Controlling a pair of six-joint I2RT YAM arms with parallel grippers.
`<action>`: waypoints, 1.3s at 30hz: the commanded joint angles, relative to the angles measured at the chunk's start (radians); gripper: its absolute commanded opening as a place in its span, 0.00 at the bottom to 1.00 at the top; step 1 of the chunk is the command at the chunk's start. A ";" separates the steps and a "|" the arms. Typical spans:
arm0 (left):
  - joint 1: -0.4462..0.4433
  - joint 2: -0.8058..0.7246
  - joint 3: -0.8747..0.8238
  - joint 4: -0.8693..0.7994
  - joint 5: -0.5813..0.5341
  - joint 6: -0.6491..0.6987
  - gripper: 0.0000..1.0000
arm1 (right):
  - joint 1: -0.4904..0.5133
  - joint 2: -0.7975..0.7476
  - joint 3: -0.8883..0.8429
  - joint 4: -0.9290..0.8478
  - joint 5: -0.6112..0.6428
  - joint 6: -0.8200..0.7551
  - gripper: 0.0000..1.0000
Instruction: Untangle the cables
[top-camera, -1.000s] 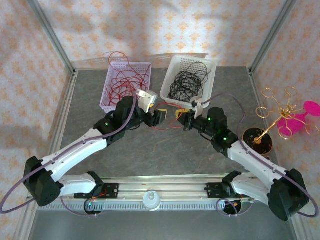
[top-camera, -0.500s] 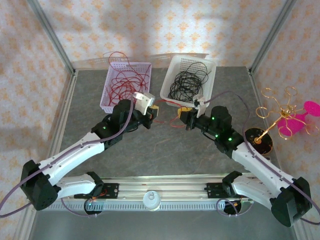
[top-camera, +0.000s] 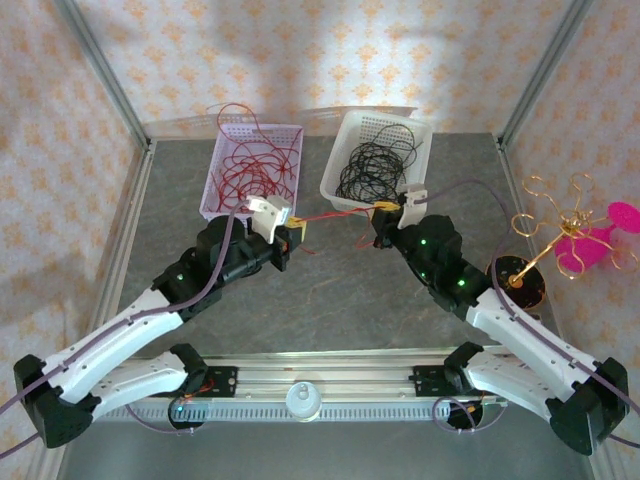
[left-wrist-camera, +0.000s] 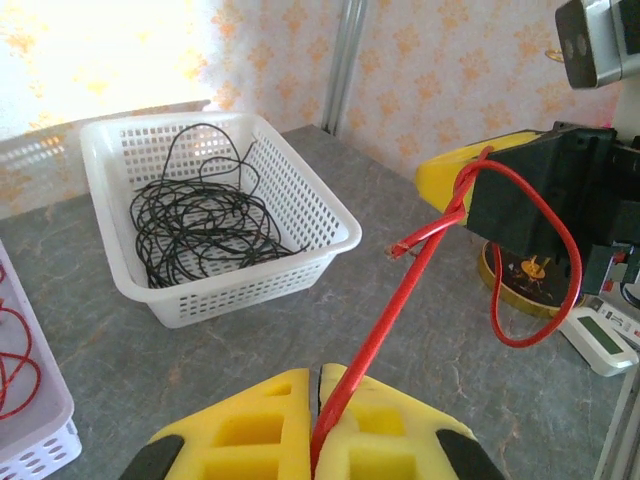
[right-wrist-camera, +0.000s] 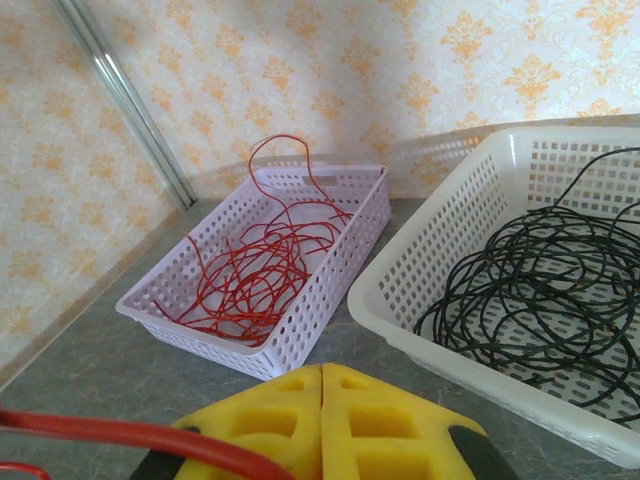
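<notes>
A red wire (top-camera: 330, 214) stretches taut between my two grippers over the grey table. My left gripper (top-camera: 293, 233) is shut on one part of it; in the left wrist view the red wire (left-wrist-camera: 400, 290) rises from the closed yellow fingers (left-wrist-camera: 270, 420) of the left gripper (left-wrist-camera: 320, 375) to the right gripper (left-wrist-camera: 470, 185), where it curls in a loose loop with a free end. My right gripper (top-camera: 380, 212) is shut; in its wrist view the red wire (right-wrist-camera: 120, 432) crosses below the right gripper (right-wrist-camera: 322, 370). More red wires (top-camera: 252, 165) and black wires (top-camera: 372, 168) lie in baskets.
The lilac basket (top-camera: 215, 205) and the white basket (top-camera: 340, 195) stand side by side just beyond the grippers. A gold wire tree on a black round base (top-camera: 570, 240) and a pink thing sit at the right. Metal frame posts edge the table.
The grippers have drawn apart: the left one pulled back to the left, the right one moved toward the white basket. The red wire between them went from slack to straight.
</notes>
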 joint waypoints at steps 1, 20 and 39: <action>0.045 -0.129 0.028 -0.134 -0.284 -0.007 0.00 | -0.115 -0.043 -0.013 -0.045 0.464 0.058 0.00; 0.045 -0.147 0.269 -0.232 -0.316 0.080 0.00 | -0.126 0.018 -0.078 -0.025 0.569 -0.106 0.38; 0.045 -0.104 0.516 -0.275 -0.524 0.188 0.00 | -0.225 0.027 -0.179 0.073 0.544 -0.024 0.60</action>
